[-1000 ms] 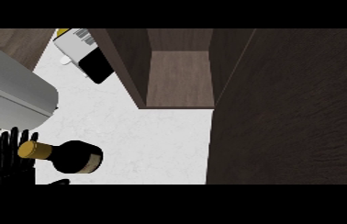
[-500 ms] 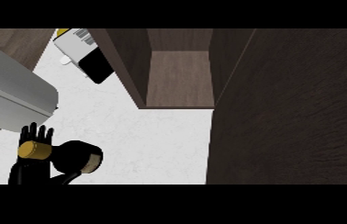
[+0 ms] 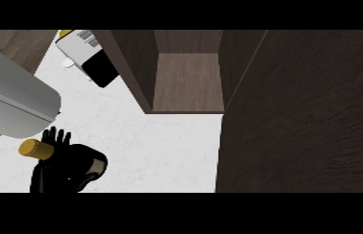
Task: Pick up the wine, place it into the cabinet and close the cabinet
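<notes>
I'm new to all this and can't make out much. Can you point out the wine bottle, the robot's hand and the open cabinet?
wine bottle [image 3: 33, 149], head view, on its gold cap.
left hand [image 3: 56, 137], head view, on the fingers behind the bottle's neck.
cabinet [image 3: 188, 82], head view, on its bare inner shelf.

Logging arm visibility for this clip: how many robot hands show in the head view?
1. One robot hand shows at lower left, against the wine, fingers up. By its side it looks like the left; the other is out of frame.

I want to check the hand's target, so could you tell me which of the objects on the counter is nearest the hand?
The dark wine bottle with the gold cap: the left hand is right against it. The black-and-white box lies far off, by the open cabinet.
</notes>
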Robot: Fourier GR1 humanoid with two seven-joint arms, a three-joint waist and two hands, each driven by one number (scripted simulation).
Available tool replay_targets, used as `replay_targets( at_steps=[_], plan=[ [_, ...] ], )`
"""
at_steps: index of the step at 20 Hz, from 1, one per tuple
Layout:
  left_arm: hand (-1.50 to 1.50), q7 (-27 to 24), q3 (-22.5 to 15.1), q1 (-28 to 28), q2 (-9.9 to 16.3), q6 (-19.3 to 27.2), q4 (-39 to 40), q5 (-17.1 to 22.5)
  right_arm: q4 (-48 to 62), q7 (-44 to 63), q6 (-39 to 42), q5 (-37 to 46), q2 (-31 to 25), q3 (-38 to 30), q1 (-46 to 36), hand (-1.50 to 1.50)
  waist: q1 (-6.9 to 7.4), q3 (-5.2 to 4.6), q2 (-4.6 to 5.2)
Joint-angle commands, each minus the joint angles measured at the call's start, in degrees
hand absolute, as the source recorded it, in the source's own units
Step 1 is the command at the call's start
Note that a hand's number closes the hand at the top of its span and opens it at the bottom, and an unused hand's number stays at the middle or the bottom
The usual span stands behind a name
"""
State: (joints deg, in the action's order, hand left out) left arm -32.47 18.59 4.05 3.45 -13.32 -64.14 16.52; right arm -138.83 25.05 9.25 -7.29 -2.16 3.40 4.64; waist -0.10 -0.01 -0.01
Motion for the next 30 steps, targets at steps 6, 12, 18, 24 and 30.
replay_targets(
  at_steps=[6, 12, 18, 24, 30],
  plan=[
    [-1.50, -1.24, 0.45, -4.58, 0.87, -0.83, 6.29, 3.39, 3.89, -1.66, 0.95, -0.18, -0.48, -2.18, -2.21, -1.50, 0.15, 0.02, 0.00],
    [-1.50, -12.93, 0.84, -7.92, 2.06, -8.35, 21.11, 3.03, -1.96, -1.30, 1.58, 0.44, 0.62, 0.37, 3.39, -1.50, -0.16, 0.00, 0.00],
    [-1.50, -12.81, -0.94, -8.40, 0.43, -7.34, 21.77, 4.15, 0.61, -3.58, 2.51, 0.31, 0.68, -0.43, 2.92, -1.50, -0.03, 0.02, -0.01],
    [1.50, -14.78, -0.29, -10.88, 4.36, -12.36, 27.10, 5.20, 4.20, -2.73, 0.02, 2.08, 1.29, -0.39, -1.82, -1.50, 0.04, -0.01, 0.04],
    [1.50, -11.36, -2.62, -9.82, 4.29, -11.12, 23.84, 5.34, -1.04, -1.22, 0.05, 3.31, 2.07, 2.34, 3.09, -1.50, 0.03, 0.01, -0.04]
  ],
)
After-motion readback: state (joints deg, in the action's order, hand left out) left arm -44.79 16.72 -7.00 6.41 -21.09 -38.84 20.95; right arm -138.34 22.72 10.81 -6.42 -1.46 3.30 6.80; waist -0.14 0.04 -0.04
